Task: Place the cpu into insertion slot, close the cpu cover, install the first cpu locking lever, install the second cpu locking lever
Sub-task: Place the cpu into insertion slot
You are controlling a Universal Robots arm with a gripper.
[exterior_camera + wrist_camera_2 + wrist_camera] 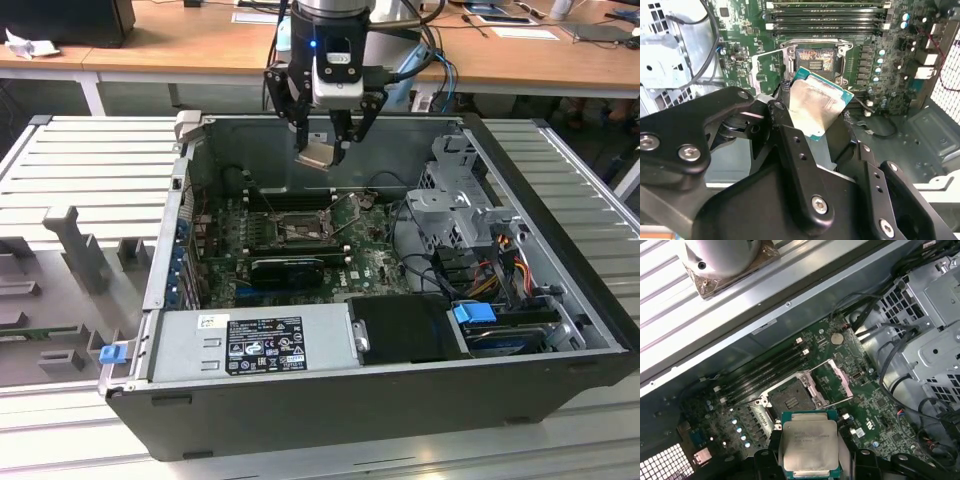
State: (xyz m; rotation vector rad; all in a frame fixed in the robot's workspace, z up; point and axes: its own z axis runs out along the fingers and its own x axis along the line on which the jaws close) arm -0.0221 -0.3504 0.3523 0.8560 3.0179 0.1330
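At the exterior view's left we see a slatted metal table [90, 150] with a grey plastic fixture [80, 255] lying on it, just beside the open computer case [350, 425]. Inside the case, a grey power supply [255, 340] sits along the wall nearest the camera. Beyond it the green motherboard [375, 255] lies flat on the case floor.

Toward the middle, the gripper [322, 142] hangs over the far wall of the case, above the board. Its two black fingers are clamped on the chip [318, 155], one on each opposite edge. The chip sits tilted between them with its pale metal face showing. We find it held in the air, well apart from the socket [297, 228], which lies on the board below it.

In the second wrist view the chip [817, 105] sits in front of the socket [815, 61], whose dark square middle is bare. In the first wrist view the cover [841, 377] stands raised just beside the socket [790, 399]. The long black memory slots [767, 374] run along the socket's other side. The chip [809, 445] shows there face-up between the fingers.

At the exterior view's right we see a metal drive cage [455, 200], a bundle of coloured cables [500, 250] and a blue clip [473, 312].
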